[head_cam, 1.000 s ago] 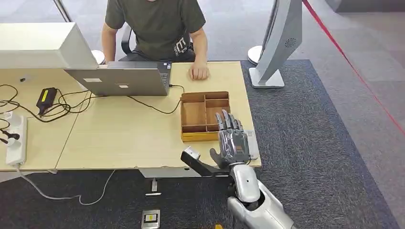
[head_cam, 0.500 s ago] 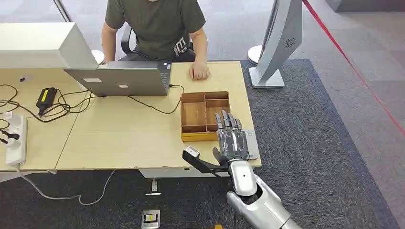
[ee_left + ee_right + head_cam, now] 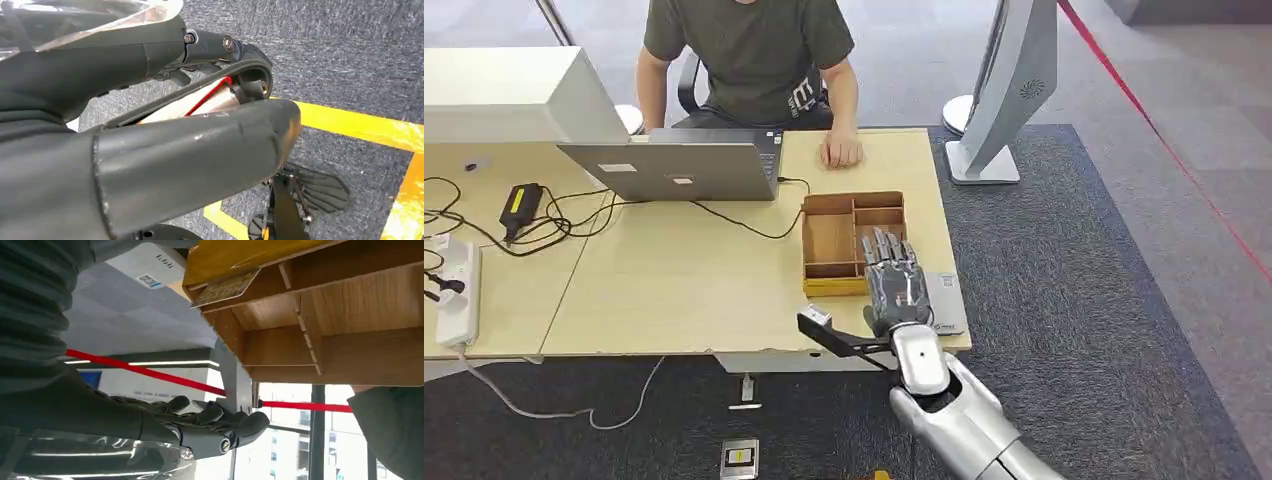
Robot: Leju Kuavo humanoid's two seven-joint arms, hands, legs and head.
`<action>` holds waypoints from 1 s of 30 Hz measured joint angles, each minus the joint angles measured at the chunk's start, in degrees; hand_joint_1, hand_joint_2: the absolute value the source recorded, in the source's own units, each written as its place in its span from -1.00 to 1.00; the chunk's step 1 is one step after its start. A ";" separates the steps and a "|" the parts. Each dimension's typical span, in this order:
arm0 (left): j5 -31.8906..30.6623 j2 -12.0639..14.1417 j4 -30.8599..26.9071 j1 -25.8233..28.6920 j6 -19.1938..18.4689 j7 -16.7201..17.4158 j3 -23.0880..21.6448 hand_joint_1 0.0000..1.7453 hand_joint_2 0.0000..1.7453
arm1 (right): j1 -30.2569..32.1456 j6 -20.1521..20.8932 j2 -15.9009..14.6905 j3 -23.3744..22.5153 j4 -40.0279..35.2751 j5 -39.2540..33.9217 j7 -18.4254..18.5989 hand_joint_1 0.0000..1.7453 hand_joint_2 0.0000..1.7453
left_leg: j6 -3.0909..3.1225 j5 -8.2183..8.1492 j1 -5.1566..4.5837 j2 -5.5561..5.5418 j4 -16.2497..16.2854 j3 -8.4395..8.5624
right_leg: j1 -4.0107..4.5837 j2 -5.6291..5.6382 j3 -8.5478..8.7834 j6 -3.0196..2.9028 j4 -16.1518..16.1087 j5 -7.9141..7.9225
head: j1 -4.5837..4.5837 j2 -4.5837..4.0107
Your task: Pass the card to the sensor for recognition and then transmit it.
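Note:
My right hand (image 3: 892, 285) hovers with fingers spread and straight over the near right corner of the wooden tray (image 3: 829, 240), holding nothing. In the right wrist view the fingers (image 3: 215, 422) reach out flat, apart from the tray (image 3: 320, 305). A patterned card (image 3: 227, 287) leans in the tray's near compartment. The flat grey sensor (image 3: 947, 300) lies on the table just right of my hand; its labelled face (image 3: 150, 262) is seen from the wrist. My left hand (image 3: 165, 145) hangs by the floor with nothing in it, thumb apart from the fingers.
A person sits at the far side, one hand (image 3: 841, 152) resting on the table (image 3: 684, 290). A laptop (image 3: 674, 168), cables and a power strip (image 3: 454, 295) occupy the left part. A white stand (image 3: 1004, 90) rises beyond the table's right edge.
My right hand has moved forward and a little left, its fingers still over the tray's near corner. The person has stayed still.

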 joint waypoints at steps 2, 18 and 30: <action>0.18 0.00 0.00 0.00 0.02 0.00 0.00 -1.00 -1.00 | -0.15 0.13 0.26 -0.02 0.59 0.00 0.00 -1.00 1.00 | 0.00 0.00 0.00 0.00 0.00 0.00 | 0.00 0.00 0.00 0.00 0.00 0.00 | 0.00 0.00; 1.09 -0.02 0.00 0.03 -0.33 -0.20 0.02 -1.00 -1.00 | -1.20 1.82 0.83 -0.11 4.15 1.71 1.97 -1.00 1.00 | 0.00 0.00 0.00 0.00 0.01 0.01 | 0.00 0.00 0.00 0.00 0.00 0.00 | 0.00 -0.02; 0.16 -0.02 0.00 0.02 -0.33 -0.15 0.02 -1.00 -1.00 | -1.06 3.43 0.57 -0.15 4.66 2.43 2.47 -1.00 1.00 | 0.00 0.00 0.00 0.00 0.01 0.01 | 0.00 0.00 -0.01 0.00 0.00 0.00 | 0.00 -0.02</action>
